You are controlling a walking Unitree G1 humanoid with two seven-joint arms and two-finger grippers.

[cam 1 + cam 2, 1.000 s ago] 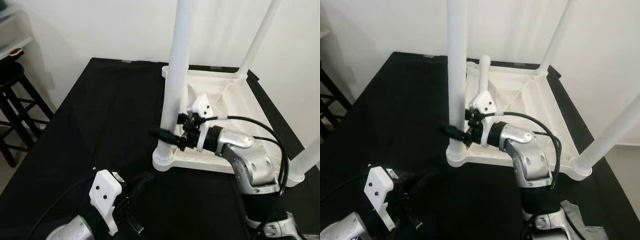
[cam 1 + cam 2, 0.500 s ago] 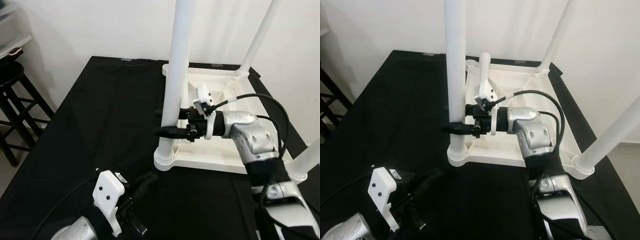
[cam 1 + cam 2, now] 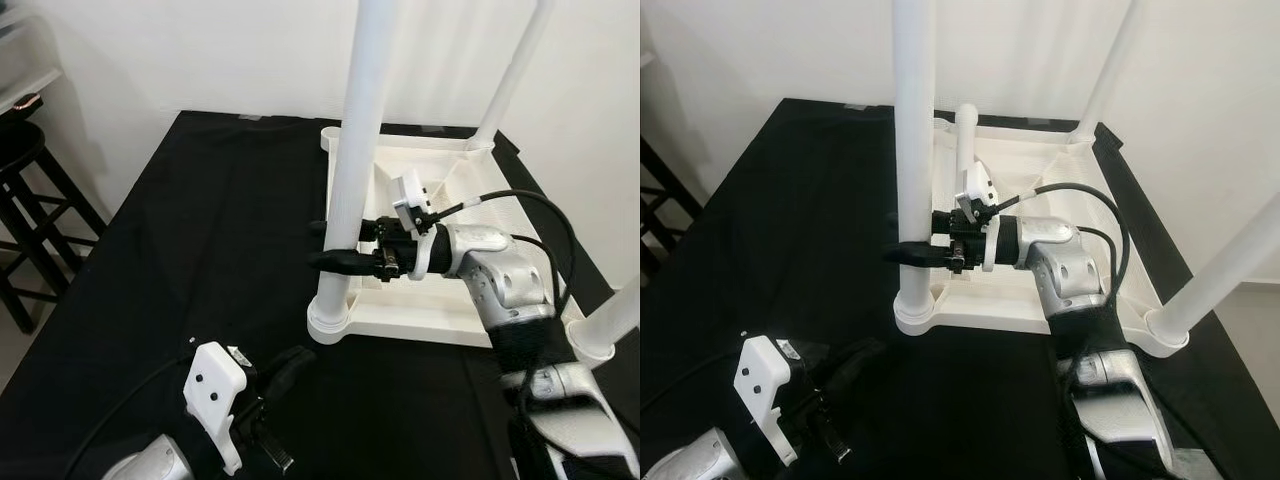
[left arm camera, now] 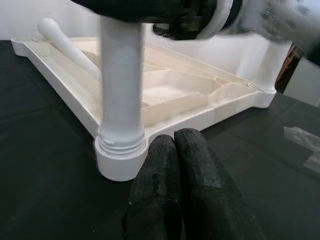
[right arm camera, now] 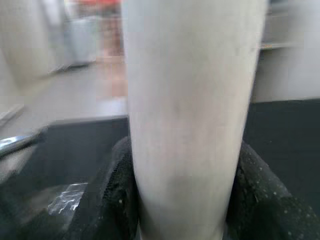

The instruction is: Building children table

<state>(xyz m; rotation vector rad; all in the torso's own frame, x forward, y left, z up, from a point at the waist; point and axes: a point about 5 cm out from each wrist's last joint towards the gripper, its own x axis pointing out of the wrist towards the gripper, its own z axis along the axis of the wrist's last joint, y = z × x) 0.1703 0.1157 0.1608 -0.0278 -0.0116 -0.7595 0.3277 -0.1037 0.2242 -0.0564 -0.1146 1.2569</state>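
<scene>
Black cloth covers the worktop (image 3: 200, 230). Nearest, the left hand (image 4: 175, 150) rests low, its knobbly fingers pressed together and holding nothing. Beyond it lies the upturned white plastic table top (image 3: 440, 300), ribbed inside, smooth round legs rising from its corners. The right hand (image 3: 335, 245) grips the near leg (image 3: 350, 150) on both sides, just above its ringed socket.

Your head cameras look down from above, sharing the upturned table (image 3: 430, 300) on the bench (image 3: 180, 260). Your left wrist camera sits low, nearby; your right wrist camera looks closely at the near leg (image 5: 192, 115).
</scene>
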